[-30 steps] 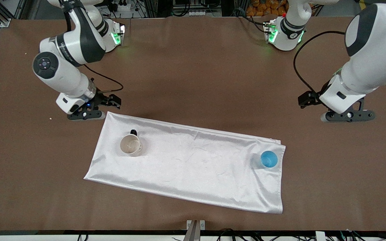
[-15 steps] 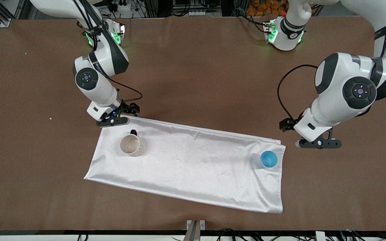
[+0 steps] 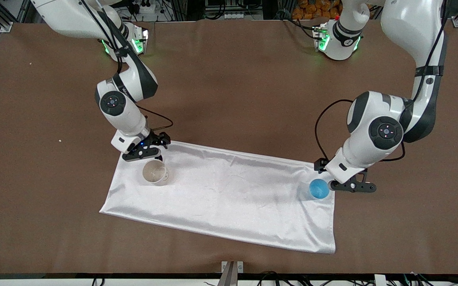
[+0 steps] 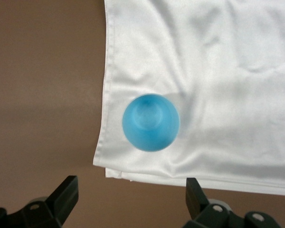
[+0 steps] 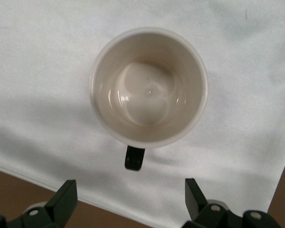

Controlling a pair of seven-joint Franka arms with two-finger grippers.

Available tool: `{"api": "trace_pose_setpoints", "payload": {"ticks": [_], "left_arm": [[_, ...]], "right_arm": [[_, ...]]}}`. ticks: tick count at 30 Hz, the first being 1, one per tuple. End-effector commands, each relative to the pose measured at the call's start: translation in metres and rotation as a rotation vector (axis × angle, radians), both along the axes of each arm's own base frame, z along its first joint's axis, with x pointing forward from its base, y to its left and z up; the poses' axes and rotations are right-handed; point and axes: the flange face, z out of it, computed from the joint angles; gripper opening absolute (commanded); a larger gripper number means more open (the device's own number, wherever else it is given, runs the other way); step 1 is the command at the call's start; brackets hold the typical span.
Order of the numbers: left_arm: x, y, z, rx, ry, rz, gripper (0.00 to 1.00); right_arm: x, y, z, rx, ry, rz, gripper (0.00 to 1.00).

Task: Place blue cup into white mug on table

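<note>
I've got the left gripper (image 3: 346, 184) over the cloth's (image 3: 229, 190) corner beside the blue cup (image 3: 319, 188) and the right gripper (image 3: 143, 152) at the white mug (image 3: 155, 172), both sets of fingers wide open and empty, ready for grabbing.

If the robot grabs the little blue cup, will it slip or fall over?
The blue cup looks like thin see-through plastic, so it is probably light and could skid if nudged. Its smooth round sides with no handle may be a bit slippery to pinch. It stands upright on the white cloth, which looks shiny, so the cup might slide or tip rather than stay put.
</note>
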Motion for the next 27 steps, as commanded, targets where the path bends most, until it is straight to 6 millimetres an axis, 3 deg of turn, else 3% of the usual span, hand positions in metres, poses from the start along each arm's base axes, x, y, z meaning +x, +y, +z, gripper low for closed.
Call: {"api": "trace_pose_setpoints", "payload": {"ticks": [1, 9, 17, 27], "left_arm": [[0.01, -0.013, -0.013, 0.009, -0.036, -0.034, 1.0], [0.017, -0.031, -0.027, -0.009, -0.058, -0.057, 1.0], [0.019, -0.045, -0.052, -0.032, -0.084, -0.077, 1.0], [0.022, -0.046, -0.07, -0.039, -0.1, -0.107, 1.0]], "right_arm": [[0.022, 0.005, -0.014, -0.013, -0.02, 0.015, 1.0], [0.028, 0.001, -0.038, -0.009, -0.06, 0.044, 1.0], [0.041, -0.005, -0.038, -0.01, -0.074, 0.031, 1.0], [0.054, -0.008, -0.042, -0.001, -0.08, 0.011, 1.0]]}}
